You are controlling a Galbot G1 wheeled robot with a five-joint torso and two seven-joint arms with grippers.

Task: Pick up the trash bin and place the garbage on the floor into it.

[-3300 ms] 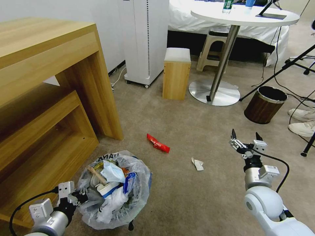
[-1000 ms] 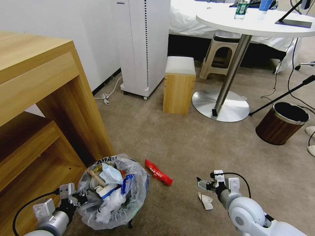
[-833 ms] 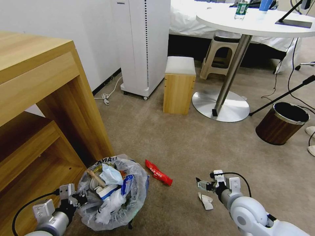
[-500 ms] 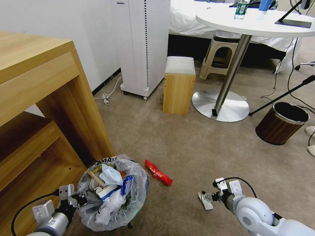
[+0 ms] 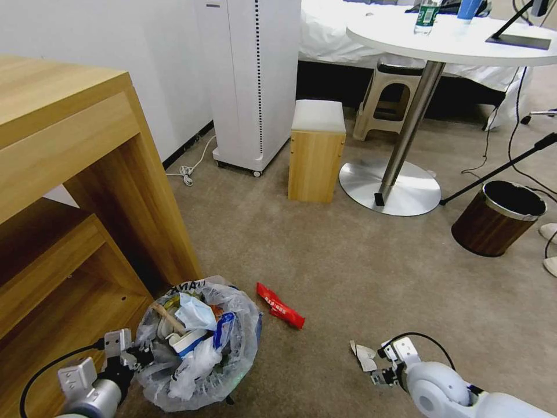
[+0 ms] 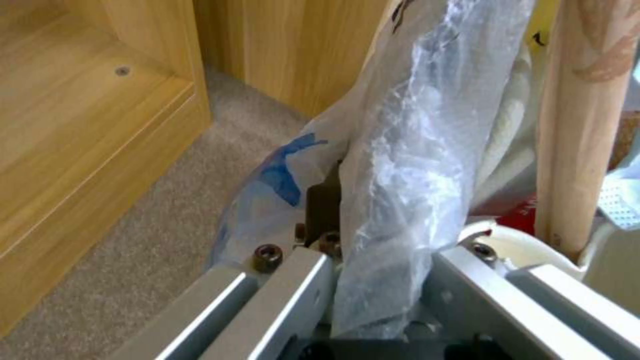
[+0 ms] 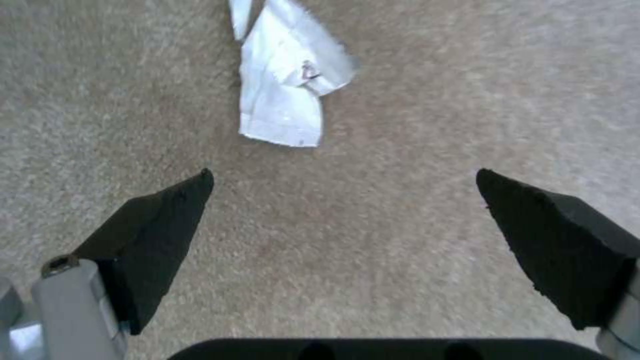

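The trash bin [image 5: 200,342], lined with a crinkled clear bag and full of litter, is at the lower left on the beige floor [image 5: 348,261]. My left gripper [image 5: 136,355] is shut on its rim and bag; the left wrist view shows the plastic of the trash bin [image 6: 400,165] pinched in my left gripper [image 6: 381,252]. Garbage on the carpet: a red wrapper [image 5: 280,305] just right of the bin and a white paper scrap [image 5: 364,356]. My right gripper [image 5: 380,374] hangs low beside the scrap. In the right wrist view the right gripper [image 7: 344,173] is open, with the paper scrap [image 7: 287,100] just beyond its tips.
A wooden desk with shelves [image 5: 87,191] stands close on the left, right behind the bin. Farther off are a white appliance [image 5: 255,81], a wooden stool [image 5: 316,151], a round table's metal base [image 5: 391,186], a brown bin [image 5: 499,217] and a stand leg with cables [image 5: 510,157].
My right gripper has dropped toward the carpet and moved left, from off to the right of the paper scrap to just beside it. The left gripper still holds the bin.
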